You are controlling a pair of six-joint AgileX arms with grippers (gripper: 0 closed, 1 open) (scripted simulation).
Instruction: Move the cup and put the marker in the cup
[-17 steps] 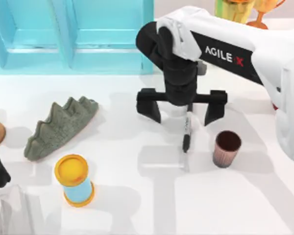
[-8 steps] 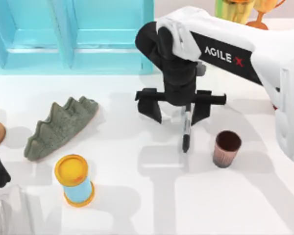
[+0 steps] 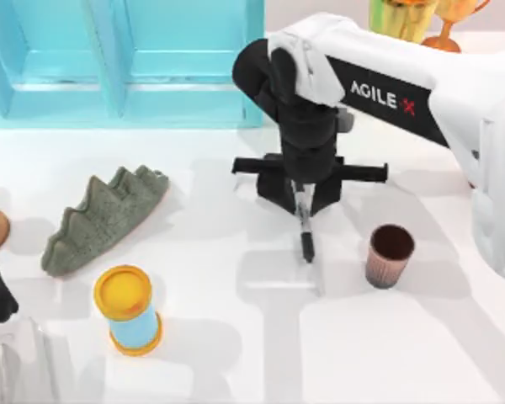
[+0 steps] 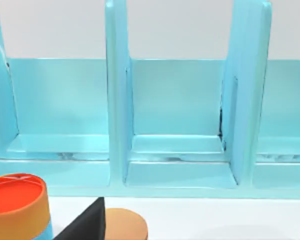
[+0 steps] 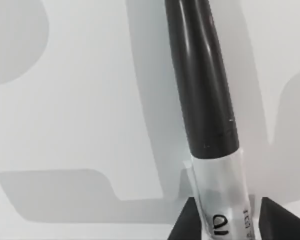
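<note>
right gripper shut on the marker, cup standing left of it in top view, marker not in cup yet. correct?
One thing is off: in the top view the cup stands upright to the right of the marker, not left. The rest holds: the right gripper has its fingers closed on the marker's white label band, as the right wrist view shows, and the marker is not in the cup.
</note>
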